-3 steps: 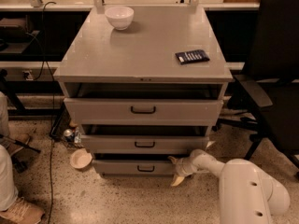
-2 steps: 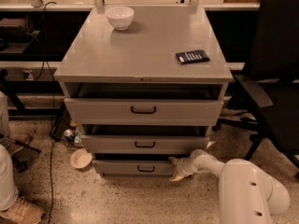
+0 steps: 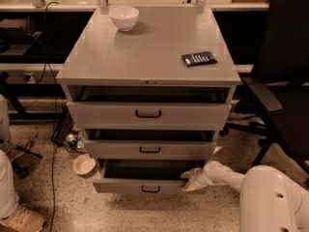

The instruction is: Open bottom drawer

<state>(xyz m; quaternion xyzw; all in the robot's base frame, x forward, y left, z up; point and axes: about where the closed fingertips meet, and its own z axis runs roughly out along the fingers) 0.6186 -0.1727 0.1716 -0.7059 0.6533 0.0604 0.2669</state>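
The grey cabinet (image 3: 149, 57) has three drawers, all standing a little way out. The bottom drawer (image 3: 125, 185) is the lowest one, with a low grey front and a small black handle (image 3: 150, 189) at its centre. It is pulled out, and its dark inside shows. My gripper (image 3: 191, 180) is at the end of the white arm (image 3: 270, 197) that comes in from the lower right. It sits at the right end of the bottom drawer's front, against its upper edge. The middle drawer (image 3: 149, 150) and the top drawer (image 3: 148, 114) are above it.
A white bowl (image 3: 124, 17) and a dark flat packet (image 3: 199, 58) lie on the cabinet top. A black office chair (image 3: 282, 81) stands close on the right. A small bowl (image 3: 83, 164) and a can (image 3: 71, 139) are on the floor at the left. A person's leg and shoe (image 3: 17, 211) are at the lower left.
The bottom drawer has come further out towards the camera, with its dark inside now showing. My gripper has moved with its right end.
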